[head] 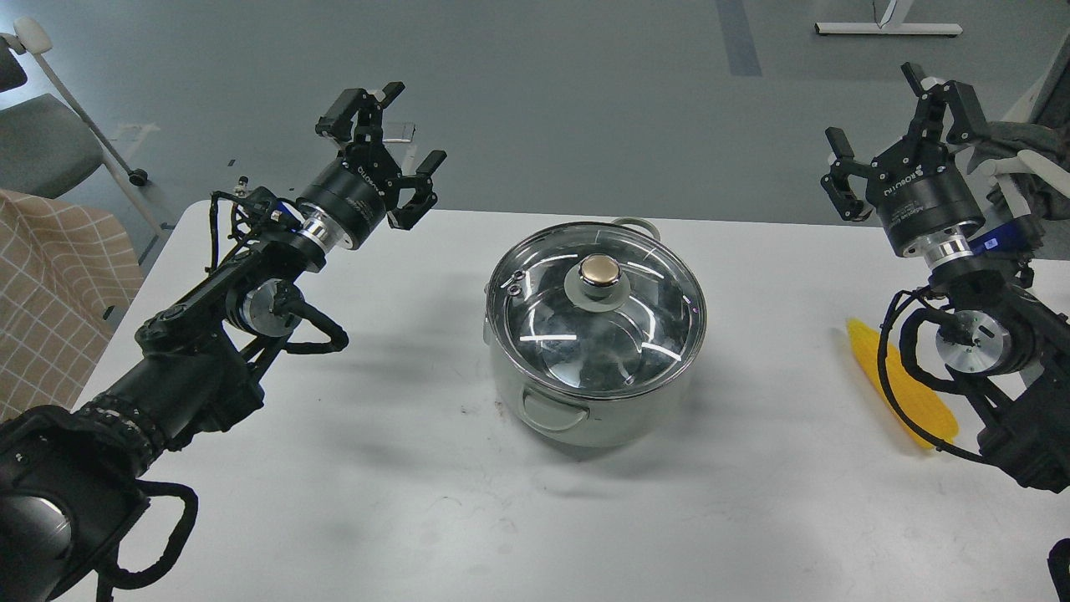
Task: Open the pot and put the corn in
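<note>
The pale grey-green pot (pixel 547 400) stands in the middle of the white table, covered by its glass lid (pixel 595 321) with a brass-coloured knob (pixel 599 270). The yellow corn (pixel 893 380) lies on the table at the right, partly behind my right arm and its cables. My left gripper (pixel 386 142) hangs open above the table's far left edge, well left of the pot. My right gripper (pixel 899 125) is held open above the far right, up and beyond the corn. Neither holds anything.
The white table (pixel 401 468) stretches around the pot. A grey chair (pixel 42 142) and a checked cloth (pixel 50 293) sit off the table's left side. Grey floor lies beyond the far edge.
</note>
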You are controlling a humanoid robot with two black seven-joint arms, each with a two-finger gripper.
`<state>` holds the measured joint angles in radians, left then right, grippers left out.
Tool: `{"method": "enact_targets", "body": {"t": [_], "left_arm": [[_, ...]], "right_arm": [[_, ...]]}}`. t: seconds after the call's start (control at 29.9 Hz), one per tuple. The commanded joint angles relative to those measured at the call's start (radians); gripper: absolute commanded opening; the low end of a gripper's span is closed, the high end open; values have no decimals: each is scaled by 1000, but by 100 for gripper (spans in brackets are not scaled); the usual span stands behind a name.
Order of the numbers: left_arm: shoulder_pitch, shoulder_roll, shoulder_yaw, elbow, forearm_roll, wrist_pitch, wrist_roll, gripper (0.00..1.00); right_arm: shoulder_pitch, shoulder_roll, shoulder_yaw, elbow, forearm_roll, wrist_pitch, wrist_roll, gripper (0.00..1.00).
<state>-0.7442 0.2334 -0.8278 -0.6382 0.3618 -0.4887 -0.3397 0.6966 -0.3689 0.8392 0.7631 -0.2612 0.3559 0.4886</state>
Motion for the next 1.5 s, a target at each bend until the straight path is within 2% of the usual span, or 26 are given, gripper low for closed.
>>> {"method": "enact_targets", "body": {"t": [0.0, 0.9, 1.27, 1.47], "left_arm": [[2, -8, -8, 0, -1, 0, -1, 98], [2, -19, -53, -26, -78, 0, 10, 98], [-7, 18, -53, -9, -73, 0, -1, 98], [12, 18, -57, -21, -100, 0, -39, 98]], "right_arm": [[-2, -1, 1, 10, 0, 0, 0, 100], [-5, -27, -5, 56, -12, -6, 0, 100], [4, -25, -14, -16, -52, -12, 0, 100], [-8, -22, -17, -24, -50, -11, 0, 100]]}}
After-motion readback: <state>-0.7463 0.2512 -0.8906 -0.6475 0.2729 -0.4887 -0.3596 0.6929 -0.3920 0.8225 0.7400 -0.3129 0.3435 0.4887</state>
